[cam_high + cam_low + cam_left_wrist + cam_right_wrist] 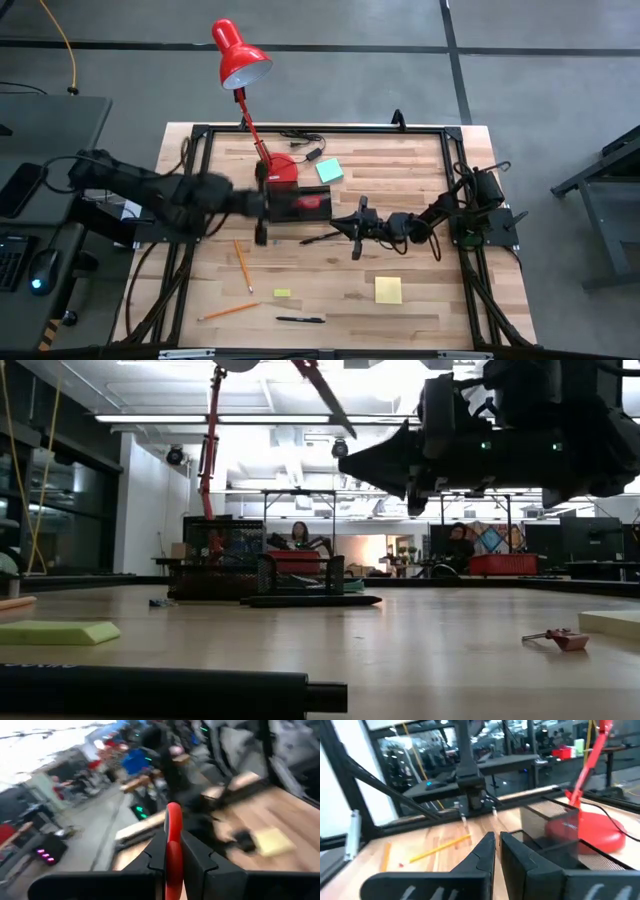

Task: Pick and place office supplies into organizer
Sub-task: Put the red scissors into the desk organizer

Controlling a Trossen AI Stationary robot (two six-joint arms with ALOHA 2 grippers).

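My left gripper (288,204) reaches in from the table's left and hovers over the black organizer (300,212), shut on the red-handled scissors (312,202). In the low view the scissors' blade (328,400) slants down, high above the organizer (298,574). My right gripper (357,232) is raised just right of the organizer, shut and holding nothing (497,842). On the table lie a teal pad (329,171), a yellow pad (388,290), two orange pencils (242,264) (228,311), a black pen (300,320) and a yellow-green piece (282,293). My left gripper pinches the scissors' red handle (173,851) between its two fingers. The rounded end of the handle (173,817) sticks out past the fingertips. The scissors are lifted clear of the table, and the blade tip (348,430) points slanting down.
The red desk lamp stands with its base (284,168) just beyond the organizer, its shade (240,58) past the far edge. A black cable (305,142) lies by the base. Another black pen (322,237) lies near my right gripper. People sit in the room behind (298,536).
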